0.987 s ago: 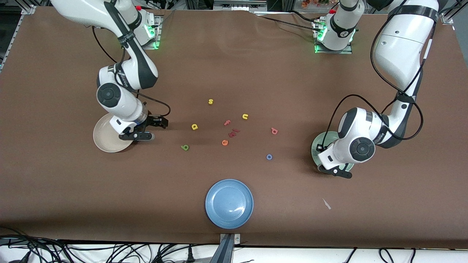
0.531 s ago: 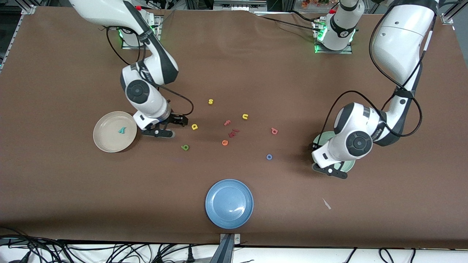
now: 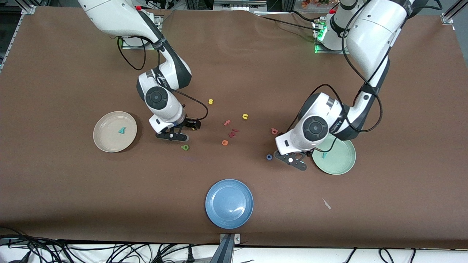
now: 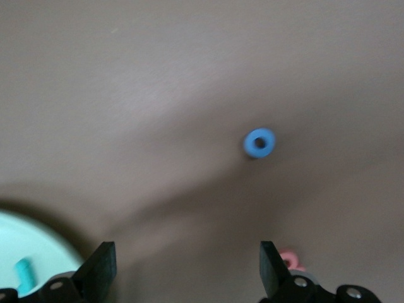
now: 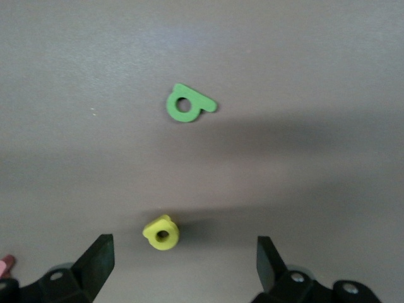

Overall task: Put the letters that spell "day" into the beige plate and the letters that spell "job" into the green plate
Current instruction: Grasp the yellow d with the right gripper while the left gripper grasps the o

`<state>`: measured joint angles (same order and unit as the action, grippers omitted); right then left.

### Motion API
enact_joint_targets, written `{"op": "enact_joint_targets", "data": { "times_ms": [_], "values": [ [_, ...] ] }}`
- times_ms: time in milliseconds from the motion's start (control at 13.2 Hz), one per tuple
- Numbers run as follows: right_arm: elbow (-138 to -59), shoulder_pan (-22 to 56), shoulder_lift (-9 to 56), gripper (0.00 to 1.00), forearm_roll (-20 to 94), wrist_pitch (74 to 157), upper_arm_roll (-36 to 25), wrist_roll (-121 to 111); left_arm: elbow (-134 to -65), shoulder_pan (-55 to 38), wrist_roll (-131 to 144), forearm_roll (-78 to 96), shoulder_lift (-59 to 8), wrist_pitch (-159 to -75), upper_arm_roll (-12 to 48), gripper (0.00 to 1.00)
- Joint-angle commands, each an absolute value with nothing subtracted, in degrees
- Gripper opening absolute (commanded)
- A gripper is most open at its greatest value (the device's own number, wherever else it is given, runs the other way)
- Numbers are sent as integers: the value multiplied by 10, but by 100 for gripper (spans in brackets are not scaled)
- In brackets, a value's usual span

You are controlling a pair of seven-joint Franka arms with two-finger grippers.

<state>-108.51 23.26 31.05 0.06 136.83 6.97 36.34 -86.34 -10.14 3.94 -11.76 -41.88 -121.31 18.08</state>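
**Two arms over scattered letters, one letter in each plate**

A brown table seen from above. At middle left of the front view lies the beige plate (image 3: pixel 114 131), with the teal y (image 3: pixel 121 130) in it. At middle right lies the green plate (image 3: pixel 334 156), with the teal j (image 3: pixel 324 155) in it. A blue plate (image 3: pixel 229 203) sits at lower centre, nearest the camera.

The right gripper (image 3: pixel 174 136) hangs just above the table left of centre, its fingers spread wide and holding nothing. Its wrist view shows the yellow letter (image 5: pixel 161 232) lying between the fingertips, and the green letter (image 5: pixel 187 104) a little farther out. In the front view the green letter (image 3: pixel 185 147) lies just below this gripper.

The left gripper (image 3: pixel 294 162) hangs right of centre, beside the green plate, fingers also wide and empty. The blue o (image 3: pixel 269 157) lies just beside it on the table; in its wrist view the ring (image 4: pixel 260 142) sits ahead of the open fingers. The salmon-pink letter (image 3: pixel 274 130) lies above the o in the frame.

At centre are a yellow s (image 3: pixel 210 101), a yellow u (image 3: pixel 245 116), a pink f (image 3: pixel 227 123), an orange e (image 3: pixel 225 143) and dark red pieces (image 3: pixel 233 133)
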Motion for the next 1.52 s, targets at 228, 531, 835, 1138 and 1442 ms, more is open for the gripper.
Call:
{"op": "enact_joint_targets", "data": {
  "times_ms": [228, 531, 835, 1138, 1442],
  "values": [
    [-1046, 248, 353, 99, 7, 1368, 68, 376, -836, -131, 39, -127, -481, -1314, 178, 99],
    [-1048, 257, 364, 87, 7, 1379, 67, 376, -836, -131, 34, -128, -503, -1362, 178, 80],
    [-1047, 259, 369, 76, 7, 1379, 68, 376, -837, -136, 33, -136, -507, -1383, 178, 74],
    [-1047, 258, 369, 64, 6, 1379, 67, 375, -842, -143, 33, -143, -506, -1383, 174, 55],
    [-1047, 258, 369, 53, 7, 1379, 67, 375, -843, -149, 37, -180, -508, -1383, 174, 36]
  ]
}}
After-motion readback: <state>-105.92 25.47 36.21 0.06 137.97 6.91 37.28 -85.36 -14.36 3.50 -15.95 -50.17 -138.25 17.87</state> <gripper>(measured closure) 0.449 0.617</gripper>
